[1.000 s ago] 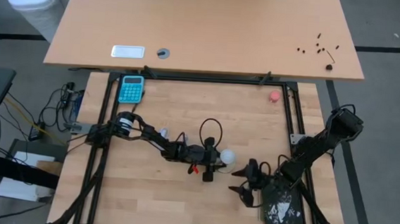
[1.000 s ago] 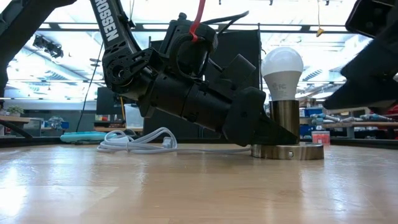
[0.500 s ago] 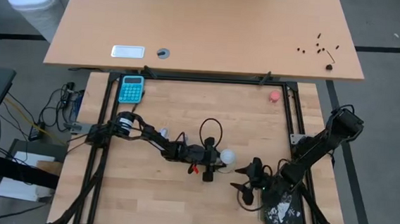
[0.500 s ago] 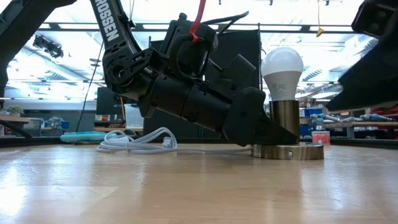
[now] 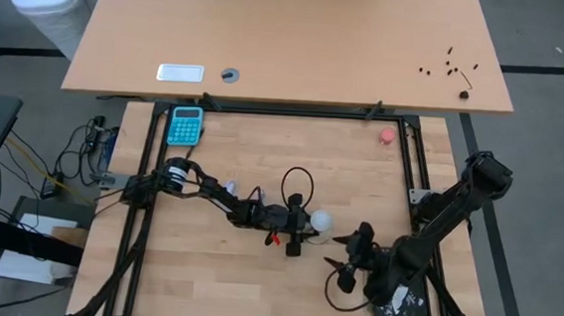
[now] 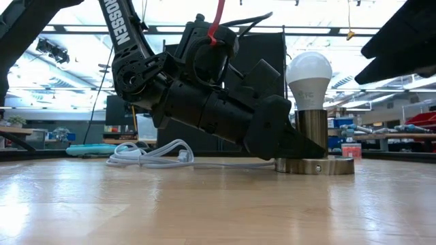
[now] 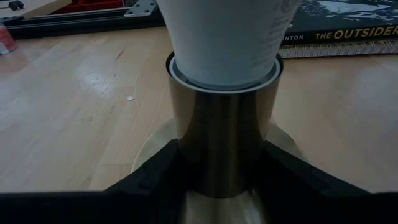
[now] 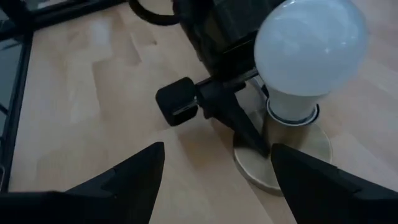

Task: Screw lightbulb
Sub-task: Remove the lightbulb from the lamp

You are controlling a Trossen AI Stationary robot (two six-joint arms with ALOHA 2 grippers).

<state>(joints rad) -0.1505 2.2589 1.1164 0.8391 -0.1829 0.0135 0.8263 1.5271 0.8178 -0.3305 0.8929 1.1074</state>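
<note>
White lightbulb (image 8: pixel 309 53) stands upright in the socket (image 7: pixel 227 146) clamped by left jaws (image 7: pixel 217 177), just ahead of the empty, open right jaws (image 8: pixel 214 171)

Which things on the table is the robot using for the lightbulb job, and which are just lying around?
For the job:
- lightbulb, standing in the socket
- socket with its white cord
- left gripper, clamped on the socket's post
- right gripper, open, off to the side

Just lying about:
- blue calculator
- book
- small pink-red round thing
</note>
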